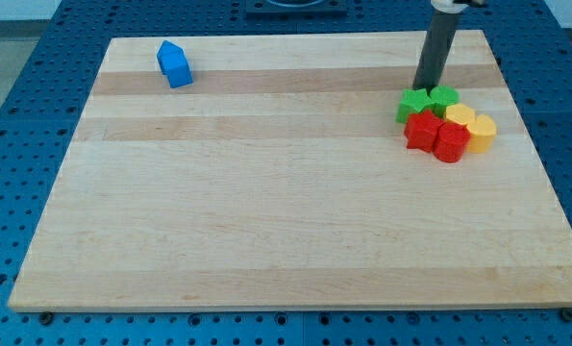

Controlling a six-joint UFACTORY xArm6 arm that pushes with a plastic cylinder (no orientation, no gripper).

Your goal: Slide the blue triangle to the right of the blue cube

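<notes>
A blue cluster sits near the board's top left corner. It looks like a blue triangle [169,51] pressed against the top of a blue cube [178,71], but the seam between them is hard to make out. My tip [426,88] rests far off at the view's right, just above a green block [414,105] and touching or nearly touching it. The dark rod rises from there to the view's top edge.
A tight cluster lies at the right below my tip: two green blocks, the second [445,96], two red blocks [422,131] [451,142], and two yellow blocks [460,117] [482,135]. The wooden board [266,211] lies on a blue perforated table [16,115].
</notes>
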